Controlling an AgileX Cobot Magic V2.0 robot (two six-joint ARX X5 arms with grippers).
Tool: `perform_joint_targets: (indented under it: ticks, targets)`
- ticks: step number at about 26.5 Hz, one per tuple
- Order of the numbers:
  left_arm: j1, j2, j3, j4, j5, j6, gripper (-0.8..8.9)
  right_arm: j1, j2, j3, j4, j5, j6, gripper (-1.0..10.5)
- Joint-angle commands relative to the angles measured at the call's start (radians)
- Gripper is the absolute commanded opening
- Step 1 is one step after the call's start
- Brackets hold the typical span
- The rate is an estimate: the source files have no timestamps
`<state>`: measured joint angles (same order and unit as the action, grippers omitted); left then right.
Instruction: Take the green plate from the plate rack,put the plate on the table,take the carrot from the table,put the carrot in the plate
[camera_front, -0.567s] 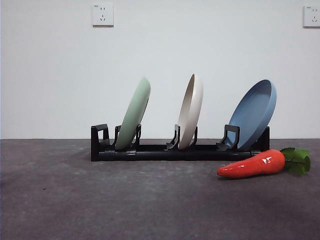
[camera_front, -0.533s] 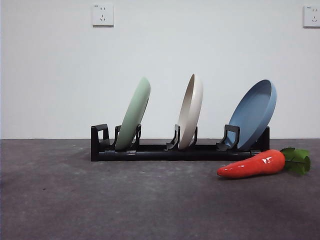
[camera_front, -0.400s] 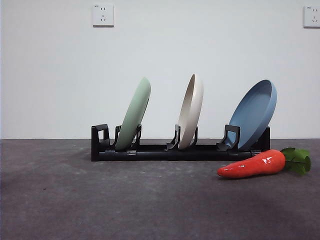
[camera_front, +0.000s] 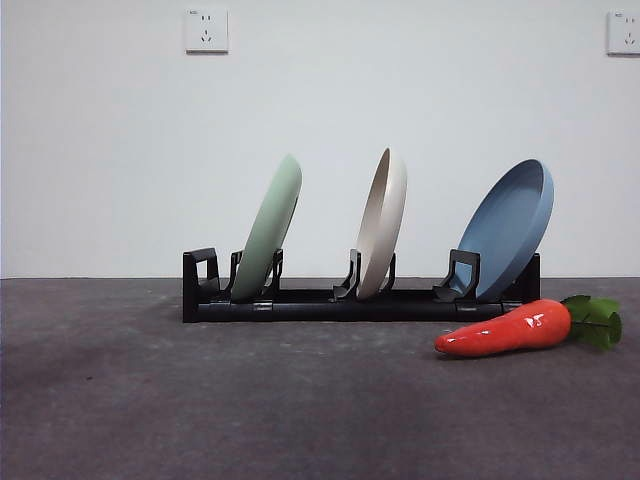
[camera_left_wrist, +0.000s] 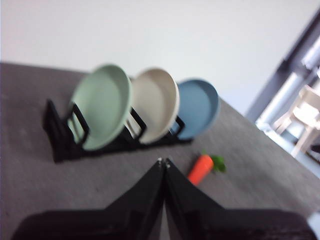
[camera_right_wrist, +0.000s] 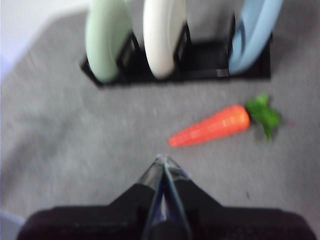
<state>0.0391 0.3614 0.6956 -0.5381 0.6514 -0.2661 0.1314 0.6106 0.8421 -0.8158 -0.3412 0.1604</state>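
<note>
The green plate leans in the left slot of the black plate rack, which stands on the dark grey table; the plate also shows in both wrist views. On the table in front of the rack's right end lies the orange carrot, its green leaves to the right. My left gripper is shut and empty, well short of the rack. My right gripper is shut and empty, high above the table. Neither gripper shows in the front view.
A cream-beige plate stands in the rack's middle slot and a blue plate leans at its right end. A white wall with two sockets rises behind the table. A chair stands off the table's right side.
</note>
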Motion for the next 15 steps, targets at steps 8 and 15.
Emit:
perform_joint_targets:
  ticks: [8,15]
  targets:
    - [0.002,0.169,0.195,-0.371,0.035,0.235,-0.03,0.003,0.135,0.136,-0.278,-0.001,-0.143,0.1]
    - [0.002,0.186,0.196,-0.385,0.040,0.233,5.66,0.002,0.135,0.136,-0.278,0.000,-0.132,5.6]
